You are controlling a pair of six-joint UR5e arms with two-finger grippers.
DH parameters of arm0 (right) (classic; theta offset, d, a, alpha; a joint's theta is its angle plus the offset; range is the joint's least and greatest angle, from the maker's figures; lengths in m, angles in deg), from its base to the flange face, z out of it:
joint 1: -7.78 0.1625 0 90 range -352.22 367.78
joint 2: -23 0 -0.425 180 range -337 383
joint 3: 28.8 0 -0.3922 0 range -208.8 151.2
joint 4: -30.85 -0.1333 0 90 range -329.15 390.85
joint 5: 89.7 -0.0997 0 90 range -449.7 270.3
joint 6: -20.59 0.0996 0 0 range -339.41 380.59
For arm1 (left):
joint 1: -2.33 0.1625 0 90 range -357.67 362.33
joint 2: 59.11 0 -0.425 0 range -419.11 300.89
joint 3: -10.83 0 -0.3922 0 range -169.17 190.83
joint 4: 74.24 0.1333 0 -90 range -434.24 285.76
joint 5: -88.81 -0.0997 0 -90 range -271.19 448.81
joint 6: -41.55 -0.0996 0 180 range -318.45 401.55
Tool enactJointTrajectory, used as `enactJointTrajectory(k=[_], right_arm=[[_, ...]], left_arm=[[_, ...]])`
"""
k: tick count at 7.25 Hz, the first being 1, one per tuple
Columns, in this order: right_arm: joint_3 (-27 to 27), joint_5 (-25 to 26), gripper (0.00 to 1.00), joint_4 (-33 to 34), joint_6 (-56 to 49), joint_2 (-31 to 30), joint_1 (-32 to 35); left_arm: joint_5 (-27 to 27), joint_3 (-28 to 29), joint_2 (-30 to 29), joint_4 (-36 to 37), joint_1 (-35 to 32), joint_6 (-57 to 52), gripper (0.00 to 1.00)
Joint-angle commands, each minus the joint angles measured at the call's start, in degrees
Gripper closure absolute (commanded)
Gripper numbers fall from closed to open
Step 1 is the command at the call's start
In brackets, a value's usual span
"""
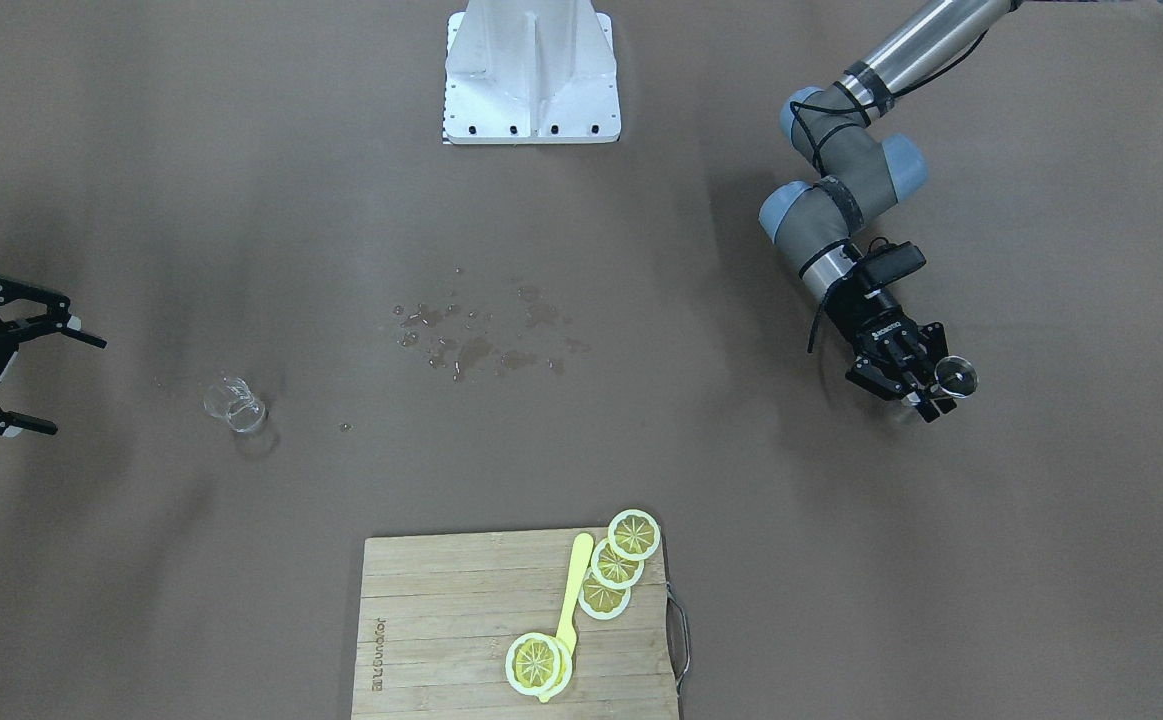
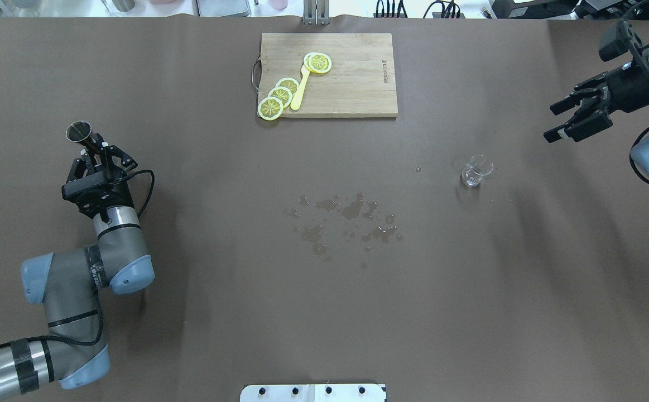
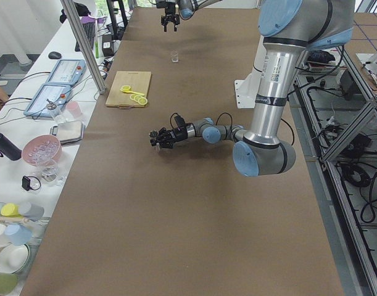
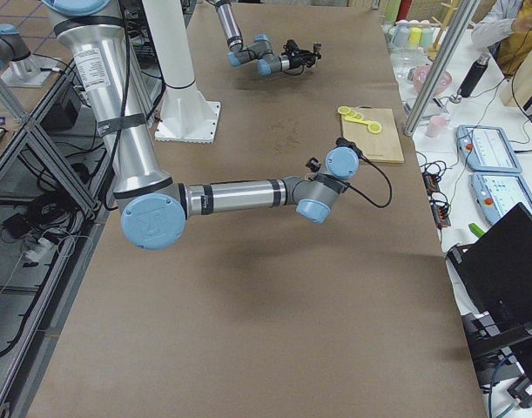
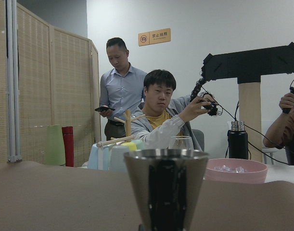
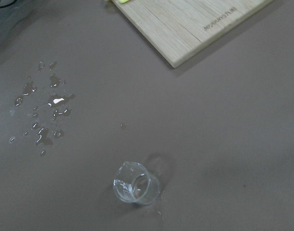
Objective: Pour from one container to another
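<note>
My left gripper [image 2: 97,152] clamps the metal cup [image 2: 78,132], my right gripper [image 2: 559,120] gapes empty, and a jerky carry to the distant glass [image 2: 476,171] could slosh whatever it perhaps holds.

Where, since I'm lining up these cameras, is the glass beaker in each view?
Front-facing: glass beaker lower left.
Overhead: glass beaker right of centre.
Exterior left: glass beaker near top centre.
Exterior right: cannot tell.
Left wrist: not in it.
Right wrist: glass beaker bottom centre.
Shared landmark: cutting board, absent only from left wrist.
</note>
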Motion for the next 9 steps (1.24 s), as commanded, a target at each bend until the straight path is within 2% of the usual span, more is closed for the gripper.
enactJointTrajectory(k=[1, 2, 3, 4, 5, 6, 7, 9], right_arm=[[-2.99, 1.52, 0.0, 13.31, 0.05, -3.45, 1.15], [-6.04, 5.72, 0.0, 13.43, -0.56, -7.64, 2.55], [-8.34, 11.85, 0.0, 15.87, -0.56, -9.95, 4.39], [-10.62, 13.57, 0.0, 26.77, -0.56, -9.71, 7.02], [-13.6, 17.58, 0.0, 41.32, -0.56, -8.4, 10.79], [-17.11, 22.41, 0.0, 52.69, -0.39, -7.34, 12.57], [-17.32, 24.55, 0.0, 59.77, 0.05, -7.51, 14.41], [-14.26, 25.27, 0.0, 60.72, -0.56, -11.61, 19.33]], left_arm=[[-0.11, 0.08, 0.08, 0.06, 0.25, 0.0, 0.68], [-0.11, 0.08, -0.01, -0.02, 0.26, 0.0, 0.67], [-0.11, 0.08, -0.09, -0.02, 0.34, 0.0, 0.28], [-0.19, 0.0, -0.01, 0.06, 0.52, -0.09, 0.03], [-0.54, 0.0, -0.09, 0.15, 0.87, -0.09, 0.02], [-1.33, -0.35, -0.18, 0.15, 1.05, 0.0, 0.02], [-1.34, -0.62, -0.01, -0.02, 1.31, 0.35, 0.02], [-1.34, -1.14, 0.43, -0.2, 1.31, 0.79, 0.02]])
